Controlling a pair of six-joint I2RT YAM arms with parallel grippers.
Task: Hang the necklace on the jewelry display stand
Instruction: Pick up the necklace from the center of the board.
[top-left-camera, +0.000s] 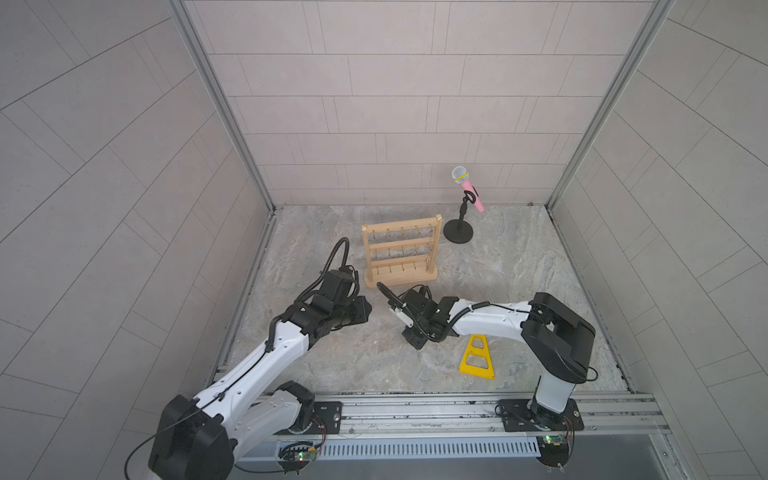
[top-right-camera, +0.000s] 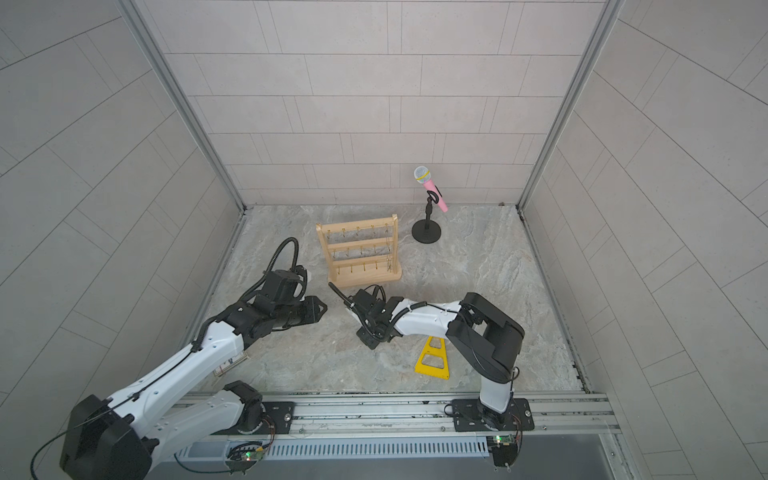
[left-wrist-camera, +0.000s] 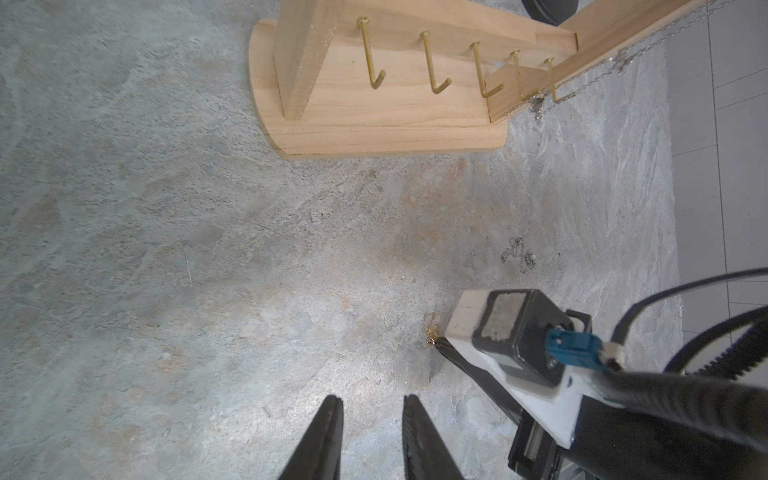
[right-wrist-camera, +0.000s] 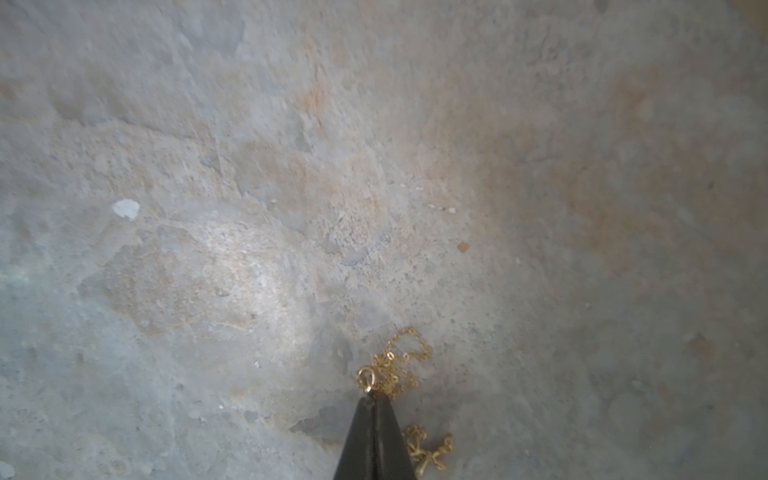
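Note:
The necklace (right-wrist-camera: 401, 359), a thin gold chain with a small cross pendant (right-wrist-camera: 432, 456), lies bunched on the stone floor. My right gripper (right-wrist-camera: 374, 397) points down at it, jaws shut, with the chain's ring right at the tips. In the left wrist view the same gold necklace (left-wrist-camera: 431, 328) shows at the right gripper (left-wrist-camera: 437, 345) tip. The jewelry display stand (top-left-camera: 401, 253) (top-right-camera: 359, 253) stands upright just behind both arms, its wooden base (left-wrist-camera: 374, 129) near. My left gripper (left-wrist-camera: 371, 405) hovers open and holds nothing, a short way to the left of the necklace.
A silver chain (left-wrist-camera: 519, 255) lies on the floor in front of the stand; another silver chain (left-wrist-camera: 590, 79) hangs on the stand's right end. A pink microphone (top-left-camera: 467, 189) on a black round base stands at the back right. A yellow triangular frame (top-left-camera: 477, 358) lies under the right arm.

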